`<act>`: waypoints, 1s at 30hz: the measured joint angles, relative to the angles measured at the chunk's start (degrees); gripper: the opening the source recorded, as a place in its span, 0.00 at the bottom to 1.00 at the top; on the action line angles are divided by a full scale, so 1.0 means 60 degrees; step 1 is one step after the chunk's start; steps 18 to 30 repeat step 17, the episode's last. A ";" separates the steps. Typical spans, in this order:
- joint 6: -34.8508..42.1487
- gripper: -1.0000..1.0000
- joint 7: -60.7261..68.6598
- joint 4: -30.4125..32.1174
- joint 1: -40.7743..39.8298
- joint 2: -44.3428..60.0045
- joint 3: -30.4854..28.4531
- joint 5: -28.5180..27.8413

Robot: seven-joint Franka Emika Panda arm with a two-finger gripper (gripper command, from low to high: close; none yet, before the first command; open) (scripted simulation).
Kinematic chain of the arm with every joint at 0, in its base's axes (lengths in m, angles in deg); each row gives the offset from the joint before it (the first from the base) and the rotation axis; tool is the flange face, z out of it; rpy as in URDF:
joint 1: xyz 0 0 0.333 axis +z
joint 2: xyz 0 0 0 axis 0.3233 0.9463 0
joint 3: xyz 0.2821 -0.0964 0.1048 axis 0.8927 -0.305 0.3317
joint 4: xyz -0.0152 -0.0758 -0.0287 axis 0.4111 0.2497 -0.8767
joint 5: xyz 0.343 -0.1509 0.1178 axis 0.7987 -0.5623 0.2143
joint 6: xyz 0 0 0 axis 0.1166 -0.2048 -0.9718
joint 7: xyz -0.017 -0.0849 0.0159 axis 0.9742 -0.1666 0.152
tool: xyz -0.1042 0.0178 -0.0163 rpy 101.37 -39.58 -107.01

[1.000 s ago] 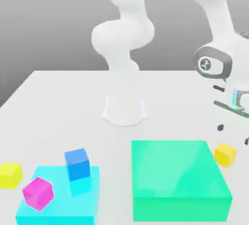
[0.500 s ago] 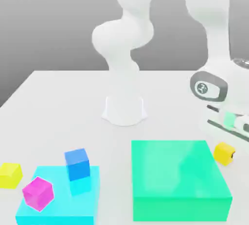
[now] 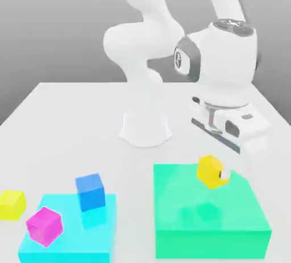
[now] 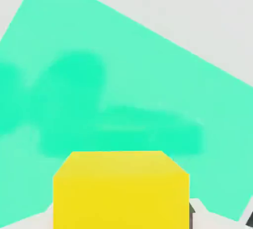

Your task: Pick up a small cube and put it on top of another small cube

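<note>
The small cube (image 3: 209, 171), golden-yellow and plain-faced, hangs tilted in the air just above the big green block (image 3: 187, 222). My gripper (image 3: 213, 172) is shut on it, reaching down from the white hand (image 3: 224, 120). In the hand view the small cube (image 4: 121, 188) sits close in front, with the green block's top (image 4: 99, 89) spread out beneath it and a blurred shadow on that top.
A paler lemon-yellow cube (image 3: 11, 204) lies on the table at the exterior view's far left. A magenta cube (image 3: 44, 225) and a blue cube (image 3: 91, 191) rest on a flat cyan block (image 3: 102, 239). The arm's white base (image 3: 145, 128) stands behind.
The gripper closed on the small cube where it lay on the table at the green block's right, lifted it, and carried it leftward over the green block's top.
</note>
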State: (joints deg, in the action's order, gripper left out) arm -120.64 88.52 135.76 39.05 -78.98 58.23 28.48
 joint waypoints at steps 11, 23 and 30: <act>0.0327 0.00 0.2842 0.0173 -0.2074 -0.0349 -0.2590 -0.0548; -0.0804 1.00 0.3233 0.0367 -0.1994 0.0622 -0.2708 -0.0071; -0.0804 1.00 0.3233 0.0367 -0.1994 0.0622 -0.2708 -0.0071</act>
